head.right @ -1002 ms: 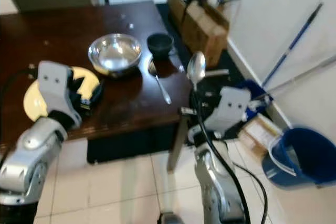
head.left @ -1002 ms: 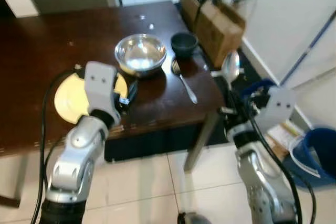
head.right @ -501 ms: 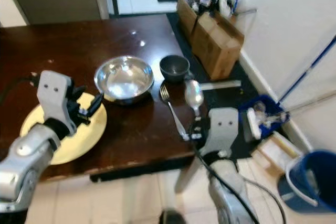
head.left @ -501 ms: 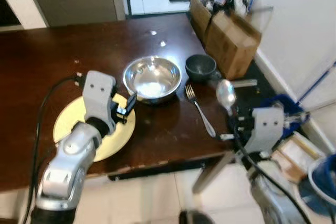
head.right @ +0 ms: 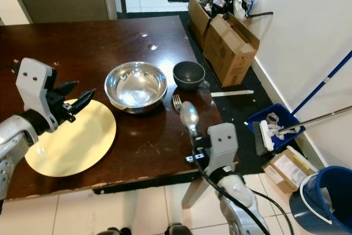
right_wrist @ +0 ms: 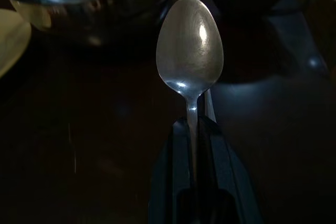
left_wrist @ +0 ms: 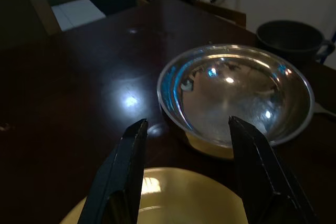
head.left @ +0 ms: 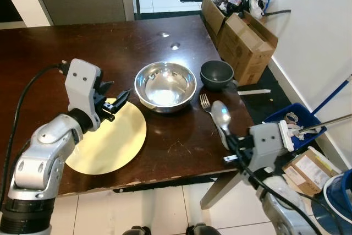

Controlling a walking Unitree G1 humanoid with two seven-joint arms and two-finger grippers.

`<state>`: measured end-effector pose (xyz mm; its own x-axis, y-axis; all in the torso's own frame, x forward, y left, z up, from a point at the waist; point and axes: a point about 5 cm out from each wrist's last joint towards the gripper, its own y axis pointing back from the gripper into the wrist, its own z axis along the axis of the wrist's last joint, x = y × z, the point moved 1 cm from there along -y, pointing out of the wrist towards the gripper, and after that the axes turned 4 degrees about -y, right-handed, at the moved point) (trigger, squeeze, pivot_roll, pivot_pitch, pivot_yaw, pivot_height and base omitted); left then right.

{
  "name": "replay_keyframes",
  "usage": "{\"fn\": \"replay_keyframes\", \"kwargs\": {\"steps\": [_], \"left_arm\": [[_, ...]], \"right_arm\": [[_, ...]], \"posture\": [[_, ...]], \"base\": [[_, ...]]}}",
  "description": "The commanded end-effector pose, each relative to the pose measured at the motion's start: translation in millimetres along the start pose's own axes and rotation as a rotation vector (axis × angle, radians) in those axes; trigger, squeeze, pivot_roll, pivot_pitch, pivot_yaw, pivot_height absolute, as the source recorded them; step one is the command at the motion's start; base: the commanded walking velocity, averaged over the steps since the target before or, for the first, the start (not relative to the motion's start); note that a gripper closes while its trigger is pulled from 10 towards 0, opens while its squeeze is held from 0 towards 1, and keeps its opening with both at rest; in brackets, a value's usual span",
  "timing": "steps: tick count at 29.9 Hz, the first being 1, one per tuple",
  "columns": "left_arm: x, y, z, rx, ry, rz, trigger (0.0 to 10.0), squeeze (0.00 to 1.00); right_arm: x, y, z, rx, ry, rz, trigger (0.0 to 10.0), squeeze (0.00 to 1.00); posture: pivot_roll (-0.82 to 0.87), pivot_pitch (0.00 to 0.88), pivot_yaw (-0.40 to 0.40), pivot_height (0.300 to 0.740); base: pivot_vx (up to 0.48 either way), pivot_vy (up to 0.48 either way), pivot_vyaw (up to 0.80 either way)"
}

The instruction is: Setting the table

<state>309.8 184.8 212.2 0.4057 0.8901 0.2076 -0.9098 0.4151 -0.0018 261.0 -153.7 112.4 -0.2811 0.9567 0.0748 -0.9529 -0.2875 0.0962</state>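
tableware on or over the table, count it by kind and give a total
Plate: 1
Steel bowl: 1
Dark bowl: 1
Fork: 1
Spoon: 1, held in the right end effector
Total: 5

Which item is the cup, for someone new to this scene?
On the dark table, look toward its right edge near the boxes. Beside the steel bowl sits the cup: small, dark grey, matte, unlike the larger shiny bowl.
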Motion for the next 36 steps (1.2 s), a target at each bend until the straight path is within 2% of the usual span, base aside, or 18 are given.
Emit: {"fn": "replay_keyframes", "kwargs": {"steps": [1, 4, 13, 24, 28, 29, 31, 32, 36], "left_arm": [[4.7, 0.8, -2.6, 0.009, 0.006, 0.009, 10.0, 0.00], [6.2, 0.4, -0.5, 0.005, 0.009, 0.013, 10.0, 0.00], [5.2, -1.5, 4.2, -0.009, 0.012, 0.014, 10.0, 0.00], [4.4, -1.4, 18.9, -0.042, -0.004, -0.002, 10.0, 0.00], [-2.0, 1.0, 27.1, -0.058, -0.013, -0.059, 10.0, 0.00], [-10.8, 2.5, 34.0, -0.072, -0.015, -0.133, 10.0, 0.00], [-14.4, 2.9, 36.4, -0.077, -0.013, -0.162, 10.0, 0.00], [-21.5, 3.1, 41.0, -0.090, -0.011, -0.210, 10.0, 0.00], [-27.9, 1.2, 44.6, -0.103, -0.007, -0.237, 10.0, 0.00]], "right_arm": [[1.5, -3.3, -4.0, 0.007, -0.016, 0.015, 10.0, 0.00], [7.1, -14.2, -5.8, 0.018, -0.035, 0.053, 10.0, 0.00], [9.9, -38.0, -8.9, 0.021, -0.112, 0.061, 10.0, 0.00], [16.4, -53.9, -6.7, 0.020, -0.124, 0.104, 10.0, 0.00], [12.9, -56.7, -5.4, 0.022, -0.119, 0.111, 10.0, 0.00], [7.9, -57.8, -5.4, 0.026, -0.110, 0.108, 10.0, 0.00], [6.0, -58.2, -5.5, 0.027, -0.105, 0.106, 10.0, 0.00], [2.5, -59.2, -5.6, 0.029, -0.095, 0.103, 10.0, 0.00], [-0.9, -60.2, -5.7, 0.031, -0.094, 0.101, 10.0, 0.00]], "posture": [[-0.07, 0.072, 0.071, 0.740], [-0.07, 0.072, 0.073, 0.740], [-0.04, 0.071, 0.067, 0.740], [0.00, 0.098, 0.054, 0.740], [0.02, 0.109, 0.047, 0.740], [0.02, 0.113, 0.049, 0.740], [0.02, 0.113, 0.049, 0.740], [0.02, 0.115, 0.051, 0.740], [0.01, 0.114, 0.052, 0.740]], "base": [[0.000, 0.000, 0.00], [0.000, 0.000, 0.00], [0.000, 0.000, 0.00], [0.000, 0.000, 0.00], [0.000, 0.000, 0.00], [0.000, 0.000, 0.00], [0.000, 0.000, 0.00], [0.000, 0.000, 0.00], [0.000, 0.000, 0.00]]}}
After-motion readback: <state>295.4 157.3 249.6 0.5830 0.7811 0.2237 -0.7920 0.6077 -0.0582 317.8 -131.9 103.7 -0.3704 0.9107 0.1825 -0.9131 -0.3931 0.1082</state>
